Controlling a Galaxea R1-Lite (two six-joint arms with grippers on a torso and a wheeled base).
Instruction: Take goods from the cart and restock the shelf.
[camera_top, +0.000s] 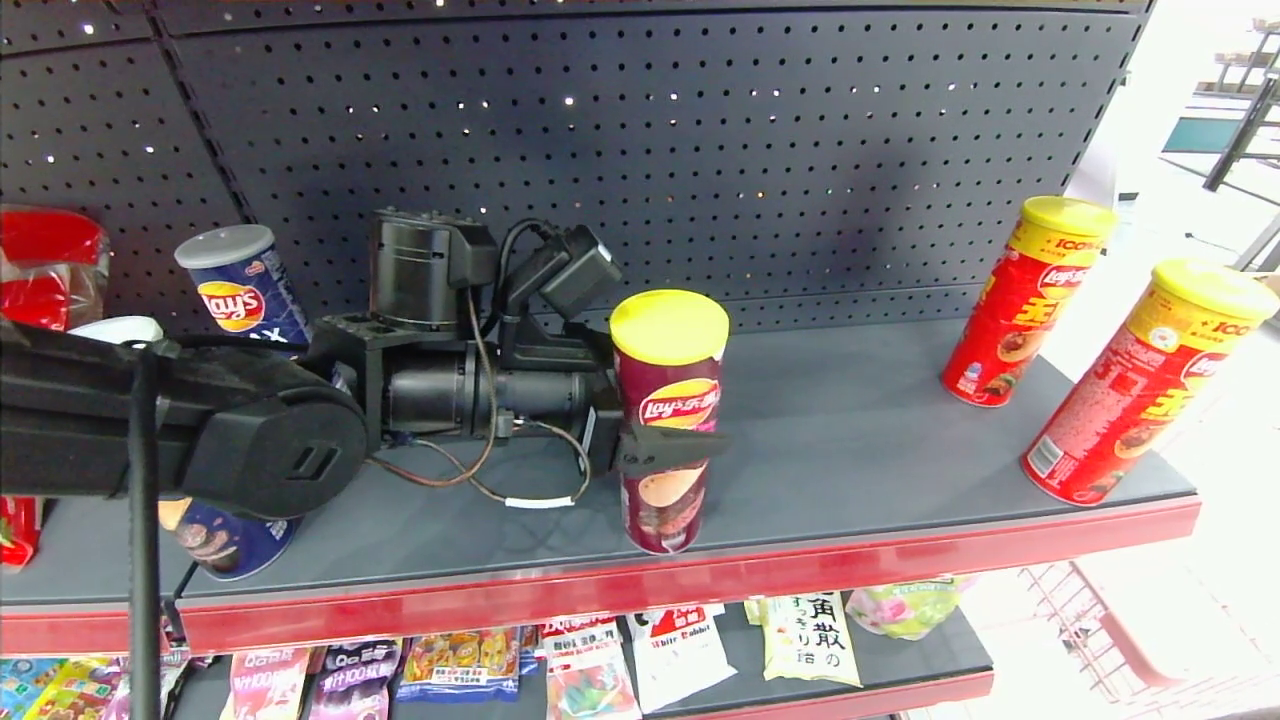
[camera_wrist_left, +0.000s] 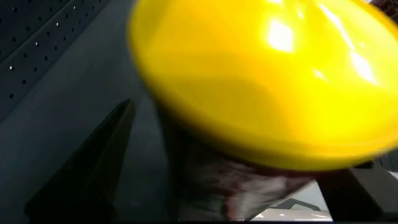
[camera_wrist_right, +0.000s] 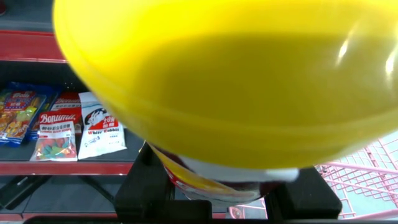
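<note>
Maroon crisp can (camera_top: 668, 400), yellow-lidded: upright at the front of the grey shelf (camera_top: 850, 430), close to its red edge and about midway along the board. At mid-height between the open fingers of the left pincer (camera_top: 688, 442), with one dark finger (camera_top: 665, 447) across the front of the label and the other hidden behind the can. Left arm low over the shelf, coming in from the left side.

Off the shelf, right pincer (camera_wrist_right: 225, 190) clamped on a maroon crisp can (camera_wrist_right: 211, 177) with a yellow lid, a finger against each side of the body. Held in the air in front of the lower shelf (camera_wrist_right: 62, 168), with the pink wire cart (camera_wrist_right: 367, 180) just beside.

Further out on the grey shelf, to the right and well apart from the maroon can: a red back can (camera_top: 1025, 300) near the pegboard (camera_top: 700, 150) and a red front can (camera_top: 1150, 385) at the corner, both yellow-lidded. To the left: a blue back can (camera_top: 245, 285) with a grey lid by the pegboard, and a blue front can (camera_top: 225, 540) near the red edge, partly hidden behind the arm. At the far left, a red-topped packet (camera_top: 45, 260). Below, a row of snack packets (camera_top: 680, 650) on the lower shelf.
</note>
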